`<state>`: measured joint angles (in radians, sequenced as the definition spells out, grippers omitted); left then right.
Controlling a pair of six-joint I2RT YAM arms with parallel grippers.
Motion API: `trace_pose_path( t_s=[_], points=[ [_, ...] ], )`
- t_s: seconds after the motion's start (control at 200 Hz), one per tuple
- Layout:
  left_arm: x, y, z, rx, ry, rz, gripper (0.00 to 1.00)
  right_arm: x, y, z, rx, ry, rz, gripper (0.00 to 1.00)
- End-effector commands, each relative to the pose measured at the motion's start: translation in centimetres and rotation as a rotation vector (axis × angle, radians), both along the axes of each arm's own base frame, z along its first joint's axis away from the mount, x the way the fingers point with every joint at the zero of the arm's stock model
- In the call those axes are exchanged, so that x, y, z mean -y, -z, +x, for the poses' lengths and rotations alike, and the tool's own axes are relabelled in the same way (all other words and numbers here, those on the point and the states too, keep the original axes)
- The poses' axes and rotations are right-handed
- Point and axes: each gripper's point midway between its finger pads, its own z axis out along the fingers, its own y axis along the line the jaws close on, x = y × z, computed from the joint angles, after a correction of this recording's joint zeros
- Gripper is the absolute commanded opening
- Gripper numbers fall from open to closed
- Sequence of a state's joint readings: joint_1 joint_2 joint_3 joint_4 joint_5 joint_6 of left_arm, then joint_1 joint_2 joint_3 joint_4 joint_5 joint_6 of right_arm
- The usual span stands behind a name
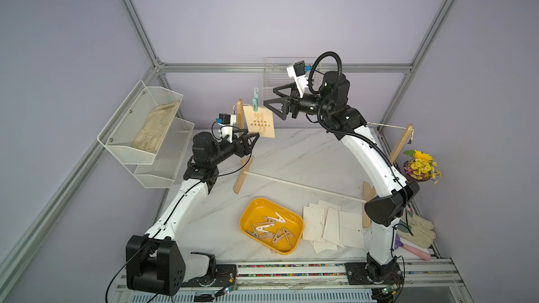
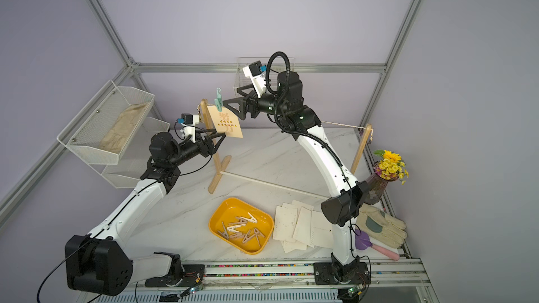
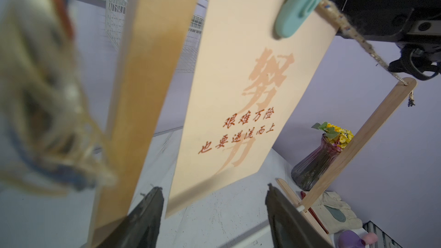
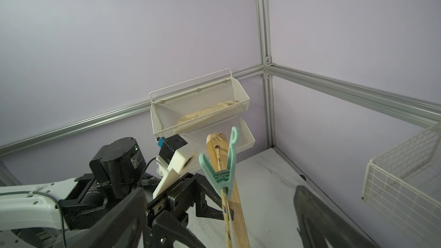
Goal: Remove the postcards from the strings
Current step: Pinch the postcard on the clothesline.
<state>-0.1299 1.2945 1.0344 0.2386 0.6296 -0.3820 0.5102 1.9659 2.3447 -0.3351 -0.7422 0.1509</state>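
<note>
One tan postcard (image 1: 259, 123) (image 2: 226, 123) (image 3: 238, 91) with orange lettering hangs from the string (image 1: 385, 126) (image 3: 353, 32), pinned by a teal clothespin (image 1: 255, 100) (image 2: 218, 102) (image 3: 303, 3) (image 4: 224, 163) beside the left wooden post (image 1: 240, 147). My left gripper (image 1: 254, 138) (image 2: 221, 136) (image 3: 213, 187) is open at the card's lower edge, holding nothing. My right gripper (image 1: 269, 96) (image 2: 230, 96) (image 4: 222, 188) is open just right of the clothespin, which stands between its spread fingers in the right wrist view. Several cream postcards (image 1: 335, 225) (image 2: 303, 225) lie loose on the table.
A yellow tray (image 1: 248, 214) holds several clothespins at the front. The right post (image 1: 399, 147) and a flower vase (image 1: 420, 166) stand at the right edge, with gloves (image 1: 417, 228) in front. Mesh baskets (image 1: 145, 123) hang on the left wall, a wire basket (image 1: 277, 77) on the back.
</note>
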Motion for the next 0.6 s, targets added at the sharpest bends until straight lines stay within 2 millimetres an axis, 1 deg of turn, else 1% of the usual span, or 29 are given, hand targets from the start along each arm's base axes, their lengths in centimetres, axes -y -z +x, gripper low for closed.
trace_pose_path(
  t_s=[0.0, 0.205, 0.455, 0.595],
  points=[
    [-0.6, -1.3, 0.6, 0.058, -0.03, -0.024, 0.7, 0.2, -0.5, -0.4, 0.026, -0.021, -0.002, 0.97],
    [-1.1, -1.2, 1.6, 0.073, -0.076, -0.034, 0.73, 0.1, 0.0, -0.7, 0.025, -0.041, -0.015, 0.97],
    [-0.7, -0.8, 2.2, 0.075, -0.055, -0.037, 0.72, 0.0, 0.4, -0.9, 0.025, -0.057, -0.025, 0.97],
    [0.3, -0.9, 1.9, 0.081, 0.019, -0.055, 0.7, 0.0, 0.5, -0.9, 0.026, -0.061, -0.027, 0.97]
  ],
)
